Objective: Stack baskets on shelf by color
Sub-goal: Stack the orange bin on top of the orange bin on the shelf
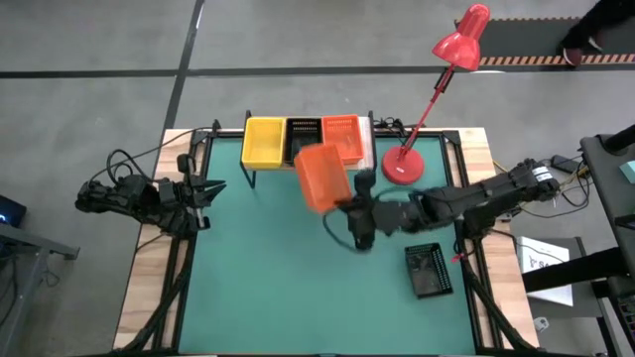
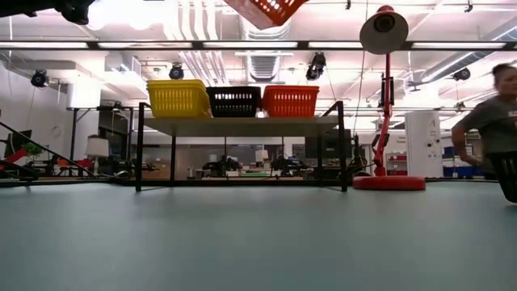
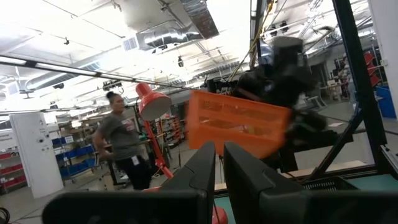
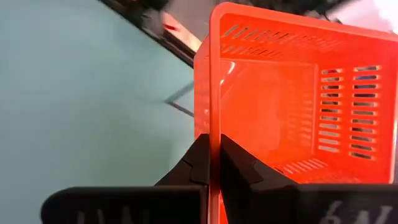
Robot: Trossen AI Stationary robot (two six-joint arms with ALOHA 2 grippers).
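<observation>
A black-framed shelf (image 1: 369,149) stands at the table's far edge. On its top sit a yellow basket (image 1: 263,141), a black basket (image 1: 303,132) and an orange basket (image 1: 342,134) side by side. Another orange basket (image 1: 319,177) hangs in the air just in front of the shelf, with my right gripper (image 1: 344,202) shut on it; the low view shows it high above the shelf (image 2: 266,10). A black basket (image 1: 429,270) rests on its bottom on the green mat at the right. My left gripper (image 1: 213,188) waits shut at the table's left edge, holding nothing. My right gripper pinches one side wall of the orange basket at its rim (image 4: 214,118), one finger inside the basket and one outside. The fingers come from the table's right, roughly level. The basket is lifted clear of table and shelf and tipped well off level.
A red desk lamp has its base (image 1: 402,166) right of the shelf and its arm leaning to the far right. A person (image 2: 493,121) moves in the room beyond the table. Open green mat (image 1: 278,278) lies at the middle and near left.
</observation>
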